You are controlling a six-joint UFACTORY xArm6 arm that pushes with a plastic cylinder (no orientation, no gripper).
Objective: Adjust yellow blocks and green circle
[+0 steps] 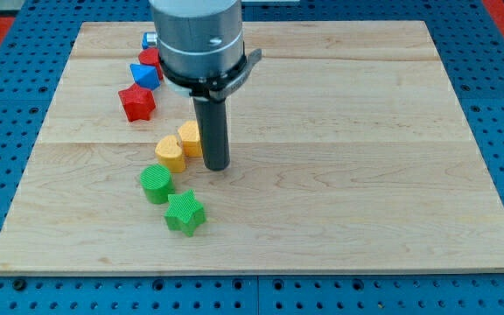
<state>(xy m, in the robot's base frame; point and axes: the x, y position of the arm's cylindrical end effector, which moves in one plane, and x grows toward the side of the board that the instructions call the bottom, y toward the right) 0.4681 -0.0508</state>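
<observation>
Two yellow blocks sit left of the board's centre: a yellow heart-like block (pixel 171 153) and a second yellow block (pixel 190 138) just up and right of it, touching it. The green circle (pixel 156 185) lies just below the yellow pair. A green star (pixel 185 213) lies below and right of the circle. My tip (pixel 215 166) stands just right of the upper yellow block, at or very near its right side.
A red star (pixel 136 102), a blue block (pixel 145 74) and a red block (pixel 151 59) partly hidden by the arm lie at the view's upper left. The wooden board (pixel 366 175) sits on a blue pegboard table.
</observation>
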